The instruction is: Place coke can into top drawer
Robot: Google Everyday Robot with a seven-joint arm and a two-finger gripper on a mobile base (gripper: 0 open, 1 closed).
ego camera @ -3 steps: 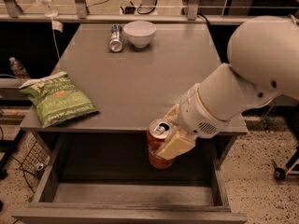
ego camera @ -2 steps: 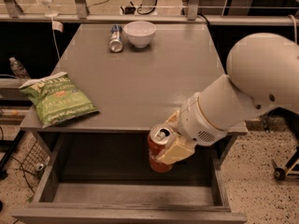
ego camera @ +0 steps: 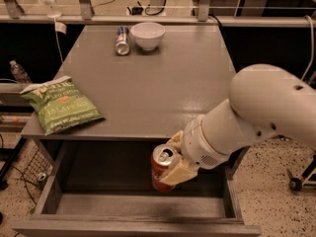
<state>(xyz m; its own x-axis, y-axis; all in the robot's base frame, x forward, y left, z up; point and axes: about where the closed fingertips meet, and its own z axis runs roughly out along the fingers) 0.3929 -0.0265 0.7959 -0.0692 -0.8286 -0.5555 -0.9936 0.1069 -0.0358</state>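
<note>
Above top drawer (ego camera: pixel 133 207), tilted tool (ego camera: pixel 171 163) clamps coke can (ego camera: pixel 158 174).

White arm extended from right, pincer (ego camera: pixel 172 163) low centre; gripping coke can (ego camera: pixel 158 173)

The red coke can (ego camera: pixel 158 176), clasped by the tool (ego camera: pixel 172 161), hangs over the open grey top drawer (ego camera: pixel 118 207).

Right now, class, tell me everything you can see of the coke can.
The coke can is red metal with a silver top turned towards the camera; its lettering cannot be read. It sits roughly upright, slightly tilted. The gripper is shut on it, cream fingers clasping its side. It hangs above the open top drawer, just in front of the table edge, touching nothing else visible.
</note>
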